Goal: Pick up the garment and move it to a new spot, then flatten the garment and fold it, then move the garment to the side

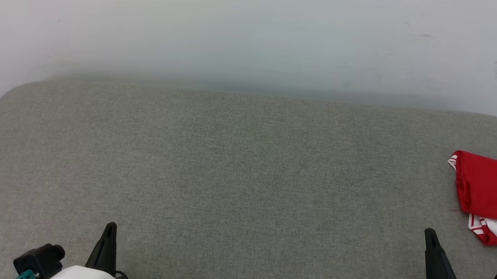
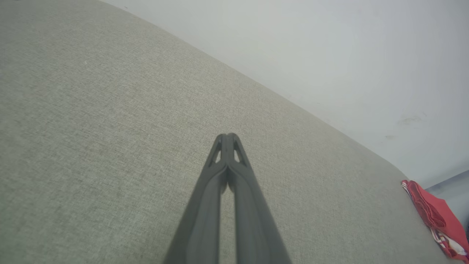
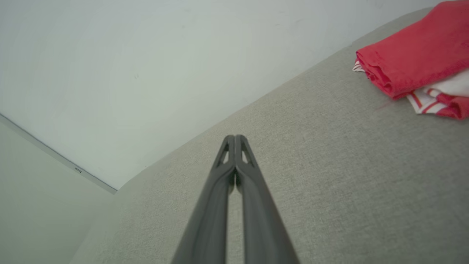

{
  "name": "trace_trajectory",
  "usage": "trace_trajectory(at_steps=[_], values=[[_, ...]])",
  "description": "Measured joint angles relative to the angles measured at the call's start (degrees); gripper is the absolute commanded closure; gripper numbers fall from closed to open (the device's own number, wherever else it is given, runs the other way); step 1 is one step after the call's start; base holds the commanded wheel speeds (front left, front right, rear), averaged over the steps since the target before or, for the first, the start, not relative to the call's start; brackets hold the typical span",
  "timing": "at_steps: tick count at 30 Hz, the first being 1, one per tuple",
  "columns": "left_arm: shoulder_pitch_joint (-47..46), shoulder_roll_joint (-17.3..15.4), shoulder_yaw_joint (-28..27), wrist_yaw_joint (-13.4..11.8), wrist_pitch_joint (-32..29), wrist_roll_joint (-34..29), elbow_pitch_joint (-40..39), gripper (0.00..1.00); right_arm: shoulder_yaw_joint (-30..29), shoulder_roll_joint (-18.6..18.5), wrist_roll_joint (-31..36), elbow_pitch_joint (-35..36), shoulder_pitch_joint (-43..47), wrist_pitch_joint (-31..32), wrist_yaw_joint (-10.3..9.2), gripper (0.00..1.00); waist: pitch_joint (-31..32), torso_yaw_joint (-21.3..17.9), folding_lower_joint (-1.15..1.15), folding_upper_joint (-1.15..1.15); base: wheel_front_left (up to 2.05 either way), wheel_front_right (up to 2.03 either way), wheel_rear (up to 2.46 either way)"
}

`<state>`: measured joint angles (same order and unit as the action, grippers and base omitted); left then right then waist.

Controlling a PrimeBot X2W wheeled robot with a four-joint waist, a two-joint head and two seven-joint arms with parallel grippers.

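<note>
You are facing a pale, scuffed wall point(image 1: 258, 32) that runs across the 12 o'clock side of the head view. Below it lies the grey fabric-covered bench point(image 1: 245, 170) with rounded far corners, which takes up most of the picture.

The red T-shirt point(image 1: 494, 188) lies folded into a compact stack at 3 o'clock, against the bench's right-hand side and cut off by the picture's edge. A white sleeve with red-and-white striped trim shows from under its nearer side. Nothing touches it.

Your right end effector point(image 1: 429, 231) sits at 5 o'clock, clenched and holding nothing, with its tip near the T-shirt's near corner but apart from it. In its wrist view the two dark fingers point(image 3: 223, 205) meet at the tips over bare fabric, and the shirt lies at 2 o'clock.

Your left end effector point(image 1: 110, 226) sits at 7 o'clock, well apart from the shirt. It is likewise clenched and holds nothing, with its fingers point(image 2: 205, 212) pressed together at the tips above the bench.
</note>
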<state>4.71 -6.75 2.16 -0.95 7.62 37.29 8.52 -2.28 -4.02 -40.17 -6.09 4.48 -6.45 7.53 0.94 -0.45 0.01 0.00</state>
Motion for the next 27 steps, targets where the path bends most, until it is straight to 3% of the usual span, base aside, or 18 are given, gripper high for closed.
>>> trace_trajectory(at_steps=[27], values=[[-4.0,0.9,-2.6,3.1,-4.8,21.2,2.0,1.00,-0.6,-0.2,-20.3,-3.0,-3.8,4.0,-0.02,1.00,-0.3,0.1,0.00,0.00,0.00,0.00,0.00]])
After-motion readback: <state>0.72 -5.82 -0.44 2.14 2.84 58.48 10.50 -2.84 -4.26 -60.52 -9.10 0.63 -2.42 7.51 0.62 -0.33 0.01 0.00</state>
